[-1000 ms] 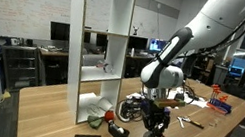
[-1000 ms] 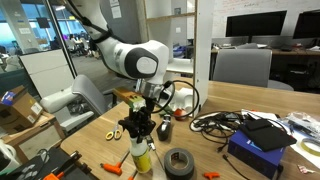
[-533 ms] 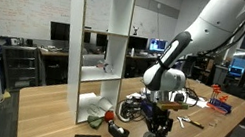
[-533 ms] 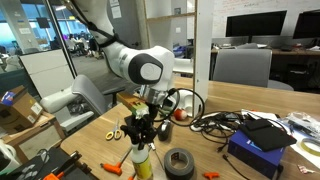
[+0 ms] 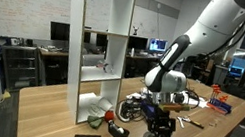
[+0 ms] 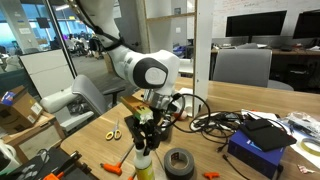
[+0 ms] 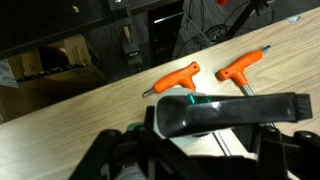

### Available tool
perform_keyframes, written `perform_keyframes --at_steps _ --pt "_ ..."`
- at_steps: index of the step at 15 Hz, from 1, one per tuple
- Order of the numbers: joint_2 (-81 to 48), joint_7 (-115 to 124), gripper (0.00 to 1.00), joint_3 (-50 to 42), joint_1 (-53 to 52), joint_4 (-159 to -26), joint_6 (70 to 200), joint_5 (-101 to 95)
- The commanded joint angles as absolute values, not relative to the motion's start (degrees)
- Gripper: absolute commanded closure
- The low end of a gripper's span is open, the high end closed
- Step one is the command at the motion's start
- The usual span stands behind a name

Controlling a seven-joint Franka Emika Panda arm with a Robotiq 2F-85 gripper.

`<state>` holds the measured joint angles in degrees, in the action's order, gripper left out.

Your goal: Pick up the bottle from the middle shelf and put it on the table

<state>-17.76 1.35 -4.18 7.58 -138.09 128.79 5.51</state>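
Wrist view looks down at a slant past the fingers. The bottle (image 7: pixel 190 112) shows as a dark top right under the camera, and two orange-handled tools (image 7: pixel 176 78) lie on the table (image 7: pixel 80 115) beyond it. In both exterior views the gripper (image 6: pixel 146 138) hangs low over the table, well apart from the middle shelf (image 5: pixel 101 72). The bottle stands upright directly beneath it, its long axis at a slant to the fingers. The jaws look opened wider than the bottle's neck, so I take it as let go, though the frames are too small for me to be sure. I can't tell whether its base touches the wood.
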Motion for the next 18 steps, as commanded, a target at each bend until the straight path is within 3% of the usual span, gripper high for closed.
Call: perform_keyframes --at_steps 1,11,18 --pt "-18.3 0.1 0.0 -4.5 7.8 -136.7 127.9 6.7" --pt "-14.5 1.4 0.0 -5.6 6.8 -135.5 131.0 3.2" --pt "-1.7 5.8 0.0 -6.2 5.2 -135.3 133.0 -6.5"
